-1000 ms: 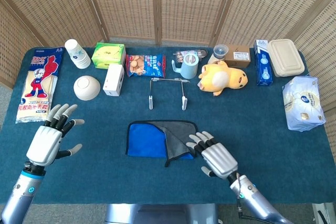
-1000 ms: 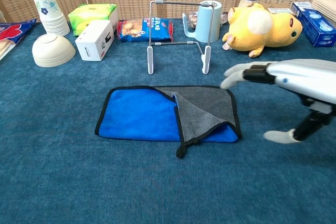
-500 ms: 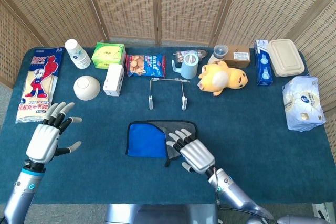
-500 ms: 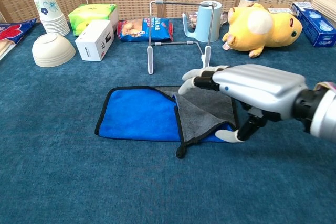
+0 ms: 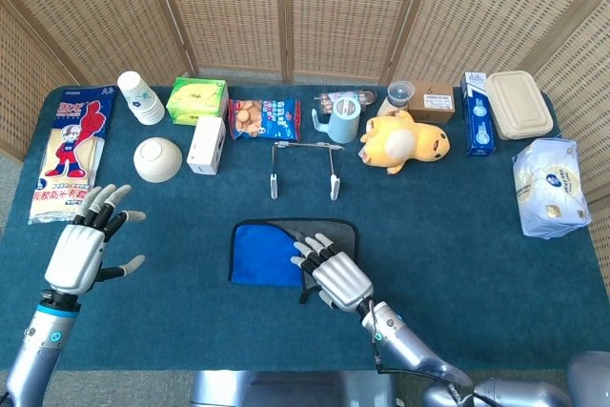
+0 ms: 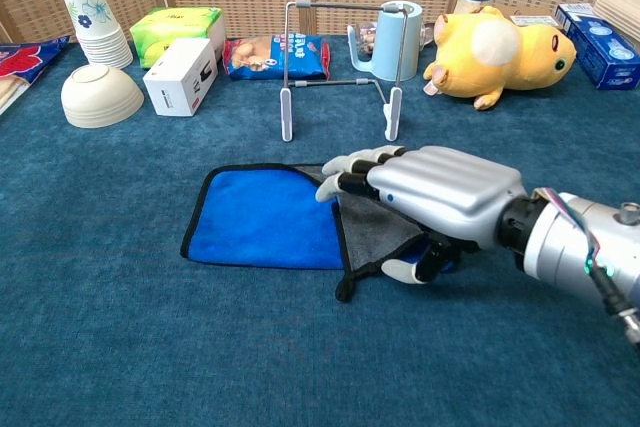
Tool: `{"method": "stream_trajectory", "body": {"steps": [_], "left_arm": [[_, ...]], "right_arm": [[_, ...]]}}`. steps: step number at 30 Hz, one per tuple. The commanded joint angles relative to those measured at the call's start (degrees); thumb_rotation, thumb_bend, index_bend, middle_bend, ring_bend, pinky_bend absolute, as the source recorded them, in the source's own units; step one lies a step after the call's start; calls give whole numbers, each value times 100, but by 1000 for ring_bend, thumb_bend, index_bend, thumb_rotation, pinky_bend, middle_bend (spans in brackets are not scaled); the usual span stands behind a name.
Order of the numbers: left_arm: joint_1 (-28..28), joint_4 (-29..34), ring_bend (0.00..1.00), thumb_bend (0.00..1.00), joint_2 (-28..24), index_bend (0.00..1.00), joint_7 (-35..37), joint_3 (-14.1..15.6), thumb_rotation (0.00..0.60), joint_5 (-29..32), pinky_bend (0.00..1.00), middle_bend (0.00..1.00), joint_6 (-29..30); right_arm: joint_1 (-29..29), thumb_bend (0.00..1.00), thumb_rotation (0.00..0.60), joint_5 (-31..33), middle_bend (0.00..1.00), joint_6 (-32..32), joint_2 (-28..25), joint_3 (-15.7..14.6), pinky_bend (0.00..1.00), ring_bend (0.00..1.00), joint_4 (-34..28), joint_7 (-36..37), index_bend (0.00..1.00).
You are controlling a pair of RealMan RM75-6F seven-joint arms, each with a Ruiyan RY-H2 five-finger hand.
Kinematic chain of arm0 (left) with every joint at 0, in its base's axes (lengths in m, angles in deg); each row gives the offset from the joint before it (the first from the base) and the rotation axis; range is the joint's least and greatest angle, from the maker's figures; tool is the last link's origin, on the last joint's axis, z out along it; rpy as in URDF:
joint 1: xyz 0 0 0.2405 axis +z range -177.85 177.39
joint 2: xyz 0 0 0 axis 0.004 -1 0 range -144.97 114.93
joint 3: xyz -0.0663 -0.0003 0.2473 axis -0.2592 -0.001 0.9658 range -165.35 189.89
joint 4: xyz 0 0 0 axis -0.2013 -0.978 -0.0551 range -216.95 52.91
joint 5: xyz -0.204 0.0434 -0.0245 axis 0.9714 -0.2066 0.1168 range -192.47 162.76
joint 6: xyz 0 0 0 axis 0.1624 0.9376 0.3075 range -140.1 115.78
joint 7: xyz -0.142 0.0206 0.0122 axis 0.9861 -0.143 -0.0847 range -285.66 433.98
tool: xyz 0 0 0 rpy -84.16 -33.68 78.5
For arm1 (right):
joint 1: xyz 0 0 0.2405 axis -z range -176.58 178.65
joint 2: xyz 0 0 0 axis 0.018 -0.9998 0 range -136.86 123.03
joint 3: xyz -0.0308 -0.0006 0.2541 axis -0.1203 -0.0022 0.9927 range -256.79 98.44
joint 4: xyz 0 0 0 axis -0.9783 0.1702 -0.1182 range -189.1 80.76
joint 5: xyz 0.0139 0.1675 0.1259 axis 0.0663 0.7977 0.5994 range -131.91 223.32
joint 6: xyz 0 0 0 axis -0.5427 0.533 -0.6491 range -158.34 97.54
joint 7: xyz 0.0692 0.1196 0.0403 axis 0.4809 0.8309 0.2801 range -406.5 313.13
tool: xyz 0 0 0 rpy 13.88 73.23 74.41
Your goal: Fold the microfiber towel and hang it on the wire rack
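The microfiber towel [image 5: 261, 254] [image 6: 262, 223] lies flat at the table's middle front, blue side up, with a grey flap [image 6: 385, 229] folded over its right part. My right hand [image 5: 332, 274] [image 6: 440, 195] hovers palm down over that grey flap, fingers spread toward the blue part and thumb [image 6: 405, 269] by the towel's front edge; it grips nothing that I can see. Behind the towel stands the wire rack [image 5: 303, 167] [image 6: 341, 69], bare. My left hand [image 5: 84, 247] is held open over the cloth at the front left, far from the towel.
Along the back are paper cups [image 5: 140, 97], a green box [image 5: 197, 99], a white box [image 5: 206, 144], a bowl [image 5: 157, 159], a snack bag [image 5: 264, 118], a blue mug [image 5: 341, 122], and a yellow plush [image 5: 402, 140]. A tissue pack [image 5: 545, 187] sits right.
My right hand has moved left from beside the towel's right edge to above its grey flap. The left hand drifted slightly left. The towel looks unmoved.
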Motion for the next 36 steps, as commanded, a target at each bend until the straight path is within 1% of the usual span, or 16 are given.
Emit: {"method": "stream_trajectory", "body": {"steps": [1, 15, 23, 32, 36], "left_arm": [[11, 17, 0, 240, -11, 338, 10, -9, 600, -9, 0, 110, -7], [75, 52, 0, 241, -37, 338, 34, -74, 600, -86, 0, 109, 2], [95, 13, 0, 240, 4, 338, 84, -98, 600, -87, 0, 109, -40], [123, 19, 0, 240, 7, 337, 86, -122, 600, -139, 0, 108, -19], [146, 17, 0, 240, 9, 337, 112, -136, 600, -130, 0, 108, -10]], "right_arm": [[-46, 323, 600, -74, 62, 26, 50, -57, 0, 0, 141, 101, 162], [-237, 323, 600, -479, 62, 164, 161, -193, 0, 0, 698, 367, 175], [-259, 323, 600, -514, 63, 205, 41, -262, 0, 0, 687, 395, 175], [-384, 325, 600, -481, 62, 95, 49, -254, 0, 0, 775, 394, 177], [-390, 389, 600, -443, 62, 83, 2, -279, 0, 0, 768, 399, 176]]}}
